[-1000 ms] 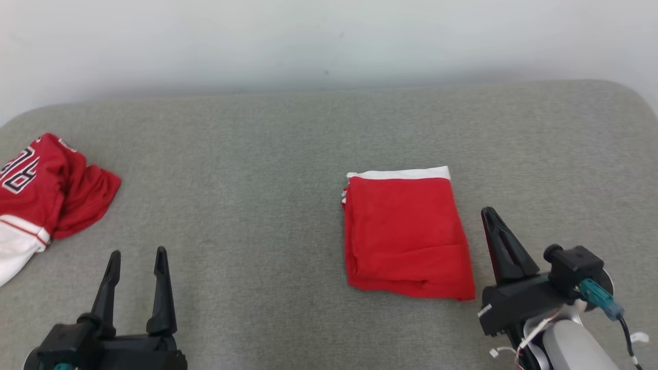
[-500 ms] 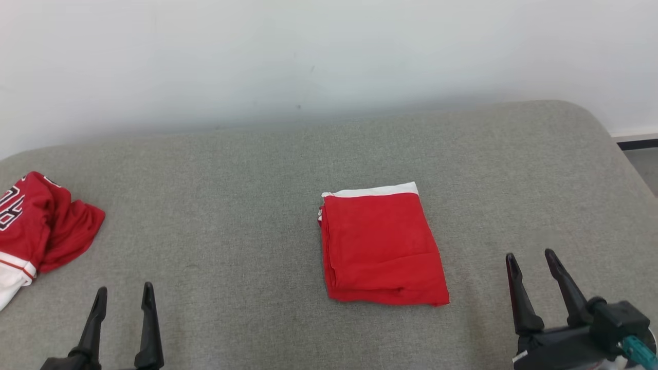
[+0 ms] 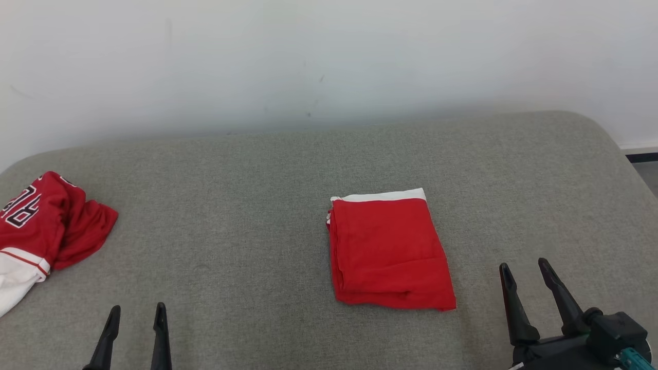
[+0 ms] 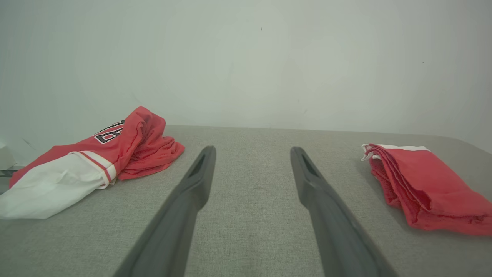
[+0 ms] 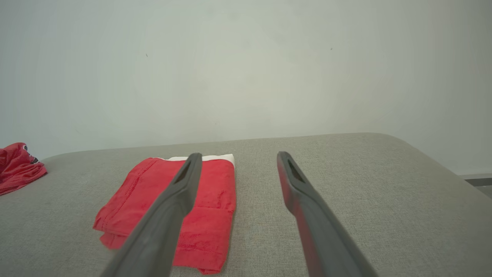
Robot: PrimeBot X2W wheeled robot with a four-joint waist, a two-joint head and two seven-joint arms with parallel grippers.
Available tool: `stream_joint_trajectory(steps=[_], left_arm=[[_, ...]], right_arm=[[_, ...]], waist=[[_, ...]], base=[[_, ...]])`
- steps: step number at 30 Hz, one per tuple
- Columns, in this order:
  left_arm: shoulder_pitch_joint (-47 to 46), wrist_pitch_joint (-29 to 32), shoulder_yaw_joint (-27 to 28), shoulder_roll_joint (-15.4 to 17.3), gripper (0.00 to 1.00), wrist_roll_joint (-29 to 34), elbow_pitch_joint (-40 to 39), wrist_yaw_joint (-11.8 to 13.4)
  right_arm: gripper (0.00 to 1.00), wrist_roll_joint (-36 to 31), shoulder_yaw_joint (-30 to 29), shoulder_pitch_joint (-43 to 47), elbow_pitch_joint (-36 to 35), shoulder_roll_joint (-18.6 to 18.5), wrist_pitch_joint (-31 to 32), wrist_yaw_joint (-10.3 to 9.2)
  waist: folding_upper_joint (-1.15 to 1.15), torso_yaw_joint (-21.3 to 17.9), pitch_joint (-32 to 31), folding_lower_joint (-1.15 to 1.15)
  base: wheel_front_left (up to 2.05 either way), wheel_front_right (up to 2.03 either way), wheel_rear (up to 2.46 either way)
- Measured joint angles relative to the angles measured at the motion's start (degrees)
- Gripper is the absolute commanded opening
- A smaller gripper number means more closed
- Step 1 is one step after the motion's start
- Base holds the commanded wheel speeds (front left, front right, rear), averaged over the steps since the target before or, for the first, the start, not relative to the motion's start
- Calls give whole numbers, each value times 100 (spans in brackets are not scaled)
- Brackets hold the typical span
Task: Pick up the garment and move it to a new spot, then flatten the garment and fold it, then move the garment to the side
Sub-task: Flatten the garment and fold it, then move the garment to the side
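Folded red garment (image 3: 390,252): lying right of centre on the grey padded surface (image 3: 231,205), its long axis running away from the robot.
Right claw (image 3: 524,264): standing spread and empty, the nearer of the 2; the garment is lying ahead and to its left.
Left claw (image 3: 137,307): standing spread and empty, well apart from the garment.

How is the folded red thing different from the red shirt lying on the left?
The folded garment is a neat flat rectangle; the jersey is a crumpled heap. The folded garment is plain red with a white strip at its far edge; the jersey shows numbers and a big white part. Both are red and white and lie on the grey cushion.
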Motion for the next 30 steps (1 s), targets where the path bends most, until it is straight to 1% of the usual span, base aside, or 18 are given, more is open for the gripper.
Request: stream_joint_trajectory(steps=[12,30], left_arm=[[-15,0,-149,31,100,-92,100,-49],[-30,0,-147,44,100,-101,101,-69]], right_arm=[[100,44,134,-242,180,-40,0,-1],[100,60,121,-249,233,-20,0,-1]], waist=[[0,215,-5,0],[0,225,36,0]], base=[[0,0,0],[0,0,0]])
